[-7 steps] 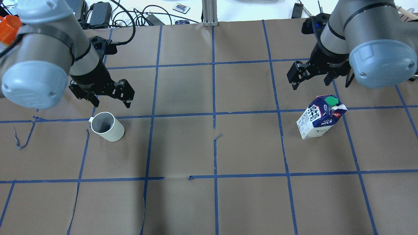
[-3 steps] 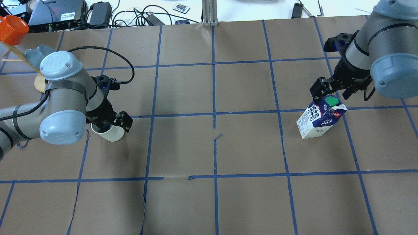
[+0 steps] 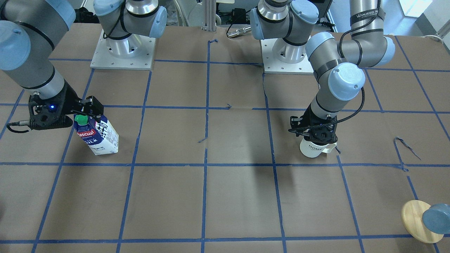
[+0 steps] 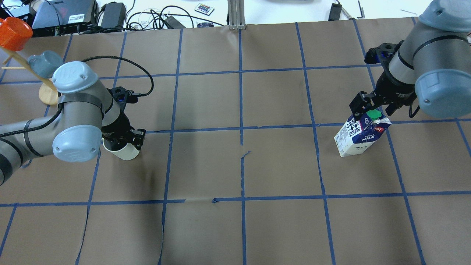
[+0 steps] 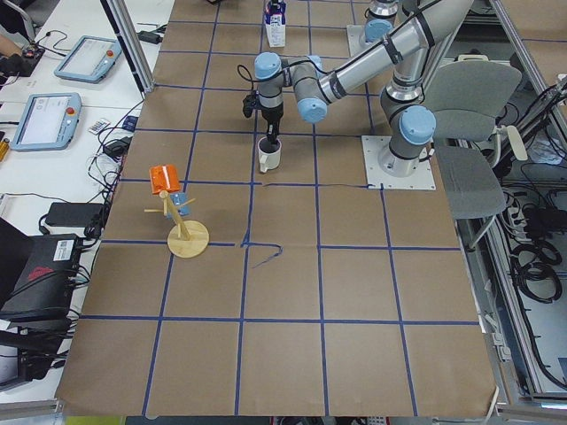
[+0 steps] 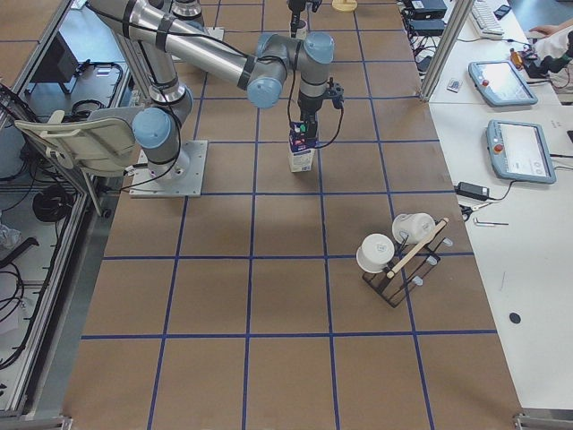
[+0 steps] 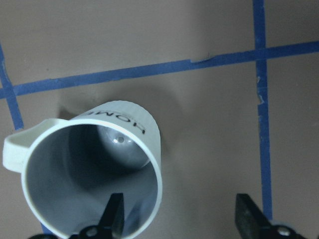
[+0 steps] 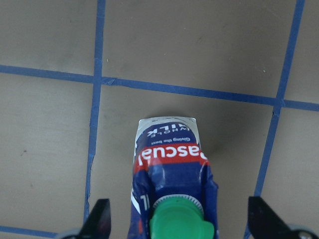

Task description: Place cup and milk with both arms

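The white cup (image 4: 124, 151) stands upright on the brown table, left of centre; it also shows in the front view (image 3: 312, 149) and the left wrist view (image 7: 130, 125). My left gripper (image 4: 123, 138) is low over it and open, with one finger (image 7: 114, 215) inside the rim and the other (image 7: 248, 215) outside. The milk (image 4: 358, 137) carton stands upright at the right, its green cap on top. My right gripper (image 4: 373, 107) is open around the carton's top; in the right wrist view the fingers (image 8: 99, 218) stand wide on both sides of the milk (image 8: 169, 155).
A wooden mug stand (image 4: 47, 95) with an orange cup (image 4: 14, 34) and a blue-grey cup stands at the far left. Cables and devices (image 4: 110, 14) lie along the far edge. The two arm bases (image 3: 121, 49) stand at the robot's side.
Both arms have come down. The left gripper has dropped from behind the cup onto its rim. The right gripper has lowered to the carton's top. Cup and milk have not moved.
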You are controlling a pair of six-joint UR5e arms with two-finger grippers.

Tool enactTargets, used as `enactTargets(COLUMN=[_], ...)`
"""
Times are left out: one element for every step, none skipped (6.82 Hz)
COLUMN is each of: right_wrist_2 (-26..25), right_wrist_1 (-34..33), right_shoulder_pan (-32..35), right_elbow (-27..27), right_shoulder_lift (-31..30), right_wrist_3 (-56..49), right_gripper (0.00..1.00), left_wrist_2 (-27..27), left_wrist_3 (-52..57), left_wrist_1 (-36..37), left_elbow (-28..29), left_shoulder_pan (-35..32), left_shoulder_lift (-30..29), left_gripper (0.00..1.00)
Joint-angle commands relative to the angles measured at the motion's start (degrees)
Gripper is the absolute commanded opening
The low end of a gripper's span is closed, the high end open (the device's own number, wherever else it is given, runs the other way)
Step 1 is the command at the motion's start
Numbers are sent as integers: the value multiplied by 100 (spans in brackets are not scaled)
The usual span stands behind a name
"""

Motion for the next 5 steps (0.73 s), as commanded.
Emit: enactTargets(right_wrist_2=[41,15,-20,-29,-20], right_wrist_1=[-49,-40,12,48,265], right_shoulder_pan=[-1,-1,-1,7,16], right_elbow=[33,33,33,-28,-98], right_shoulder_lift=[102,138,155,138,94], right_wrist_3=[5,-21,-30,-4,-4], right_gripper=[78,63,44,33,26], left_wrist_2=[6,15,-20,-38,-186], left_wrist_3=[-38,-65,-300,-1216,-2522], left_wrist_1=[21,21,4,-57,-41], left_elbow=[125,283,415,573,757], left_shoulder_pan=[-8,-17,-43,-400,-1083], left_shoulder_lift=[-25,-34,-43,-52,-148], left_gripper=[0,0,0,0,0])
